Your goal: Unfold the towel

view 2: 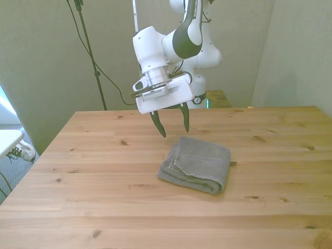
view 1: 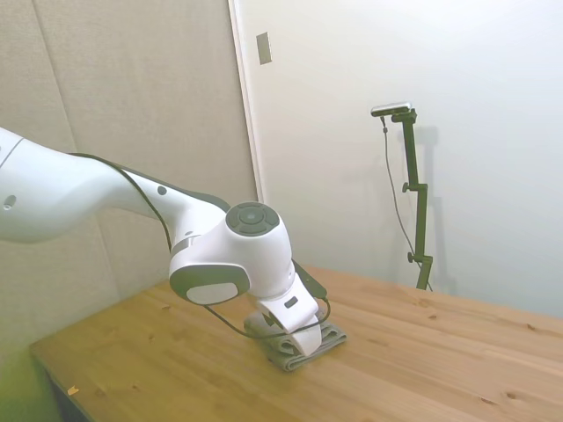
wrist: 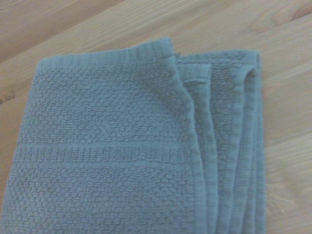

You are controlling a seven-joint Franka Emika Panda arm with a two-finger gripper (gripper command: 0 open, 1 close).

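The towel point(view 2: 196, 164) is lying folded on the table point(view 2: 78, 171), a little right of centre in the front view and low in the middle of the side view, where the arm's wrist housing is hiding part of it. It is sitting as a compact, thick pad with the top flap's edge running across it. The wrist view is showing several stacked edges point(wrist: 229, 146) lying side by side along one border, so more than one fold looks to be in place.

The gripper point(view 2: 173, 126) is hanging above the table just behind the towel, toward the upper middle of the front view. Its fingers are spread apart and pinching nothing; they are not touching the cloth.

As for progress, nothing of the unfolding appears done: no layer is lifted or turned back. What is left, by my reading, is the whole job: coming down on a loose edge or corner, pinching the top layer, and drawing it open, likely more than once.
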